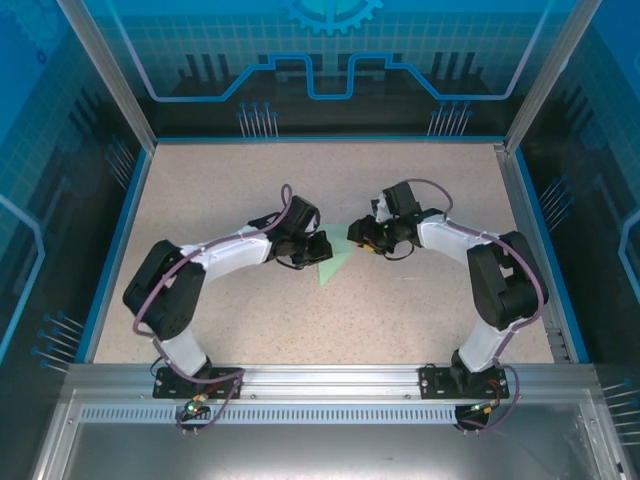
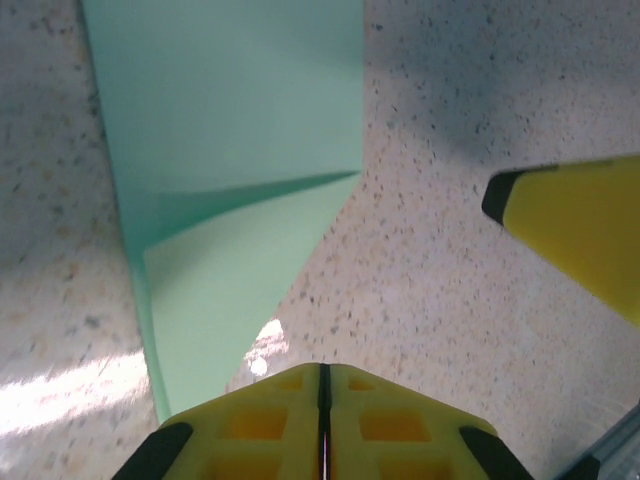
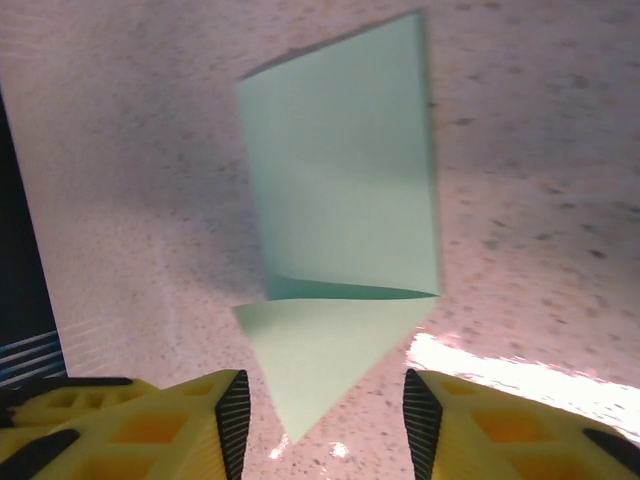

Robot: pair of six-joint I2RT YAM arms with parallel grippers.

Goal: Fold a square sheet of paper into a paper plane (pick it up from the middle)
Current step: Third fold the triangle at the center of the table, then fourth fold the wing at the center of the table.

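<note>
Half done at best, judging by the creases: found the square sheet of paper (image 1: 335, 268) lying on the speckled surface (image 1: 220, 190) near its middle, between the two arms, folded narrow with one triangular flap turned across it. Found the left end effector (image 1: 316, 250) clenched, pads pressed together with nothing visibly pinched, just beside the paper's pointed end. Found the right end effector (image 1: 362, 238) released, fingers apart, poised near that same point.

Judged the step in hand to be the next diagonal fold. To do it well: needed to pin the main panel with the shut left tip, slide one open right finger under a loose edge, carry that edge to the centre crease, then press along the fold from the point outward. Needed also to avoid dragging so thin a sheet sideways.

From overhead, made out both arms converging, yet little of the paper beyond a small green wedge. From the left wrist, saw the flap's crease sharply, plus one yellow finger (image 2: 570, 225) of the right end effector off to the side, apart from the sheet. From the right wrist, saw nearly the whole outline, its point lying between the spread fingers (image 3: 232, 410); could not tell, perhaps for blur, whether the flap lay flat or lifted slightly
</note>
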